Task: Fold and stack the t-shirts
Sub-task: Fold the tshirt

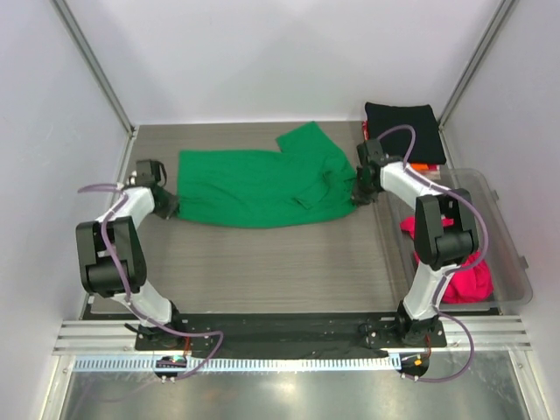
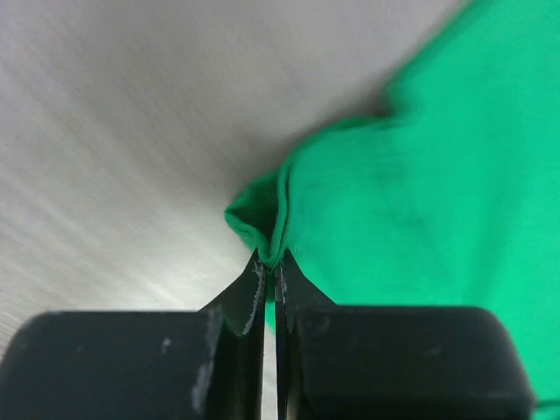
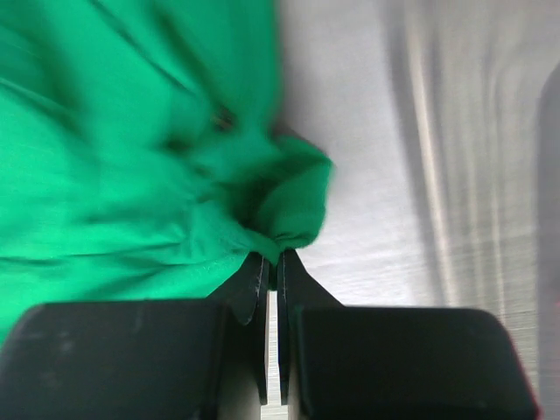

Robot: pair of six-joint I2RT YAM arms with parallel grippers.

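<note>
Green t-shirt (image 1: 262, 188) lies spread on the tabletop (image 1: 262, 271), its long axis running left to right between the two arms. One lobe of cloth, apparently a sleeve, juts toward the far side right of centre.

Left gripper (image 2: 270, 262): jaws closed to a thin slit, with a bunched fold of the shirt's left edge pinched at the tips. The rest of the cloth lies to its right.

Right gripper (image 3: 271, 261): likewise nearly closed, nipping a gathered wad at the shirt's right edge. The garment extends to its left.

Each arm holds the end nearer to it, so the cloth spans the gap between them. Any fold will probably turn on carrying both ends together across that axis.

Back right corner: black t-shirt (image 1: 402, 127), folded, with an orange-red sliver (image 1: 422, 166) showing at its near edge, apparently beneath it.

Clear bin (image 1: 499, 219), right side: holds magenta-pink cloth (image 1: 468, 284), crumpled and unfolded, partly hidden by the right arm.
</note>
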